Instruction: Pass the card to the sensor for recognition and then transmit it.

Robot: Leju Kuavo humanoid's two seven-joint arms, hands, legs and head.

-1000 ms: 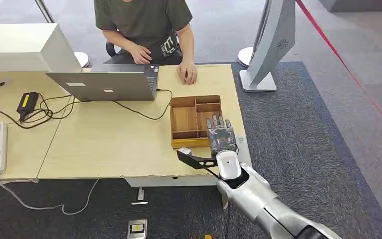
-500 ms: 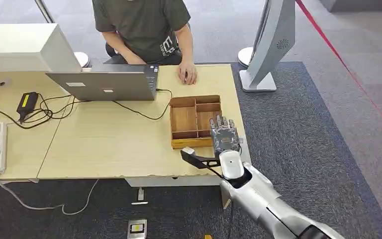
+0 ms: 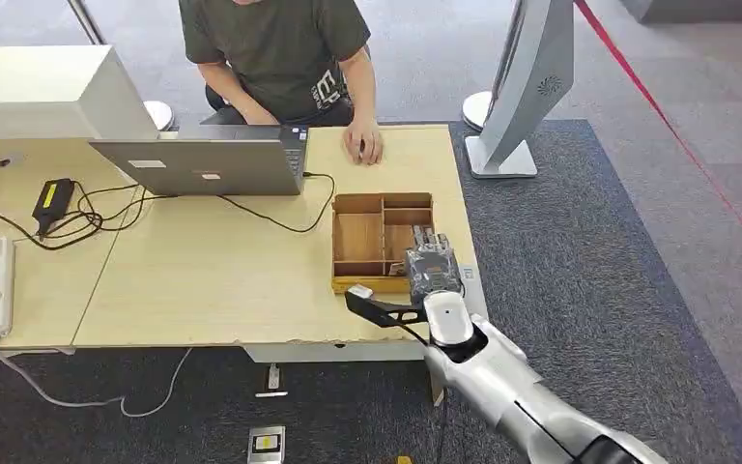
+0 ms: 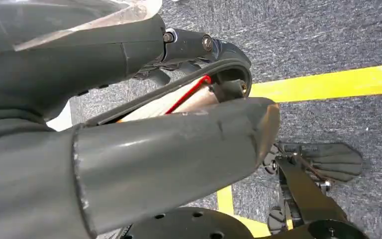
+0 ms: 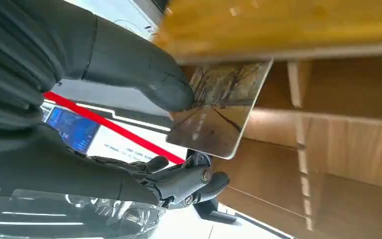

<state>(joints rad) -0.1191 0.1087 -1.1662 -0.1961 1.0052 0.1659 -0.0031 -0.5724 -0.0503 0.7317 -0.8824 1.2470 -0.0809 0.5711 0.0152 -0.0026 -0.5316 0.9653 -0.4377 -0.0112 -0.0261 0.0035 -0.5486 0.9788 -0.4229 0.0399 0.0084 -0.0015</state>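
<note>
Right hand (image 3: pixel 432 268) shifted slightly back over wooden tray (image 3: pixel 358 238); thumb and fingers pinching card (image 5: pixel 220 107); left hand (image 4: pixel 129 139) state unclear.

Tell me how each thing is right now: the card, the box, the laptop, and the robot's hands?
Card: pinched by the right hand, over the box.
Wooden box: open, on the table, dividers inside.
Laptop: lid open.
Left hand: hanging over the floor, fingers open.

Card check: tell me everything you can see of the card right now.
The card is thin, flat and rectangular with rounded corners, its glossy face printed in brownish, tree-like lines. The right hand holds it, a dark finger pressing one face near an edge. It hangs over the wooden divided tray; whether it touches the tray is unclear.
</note>
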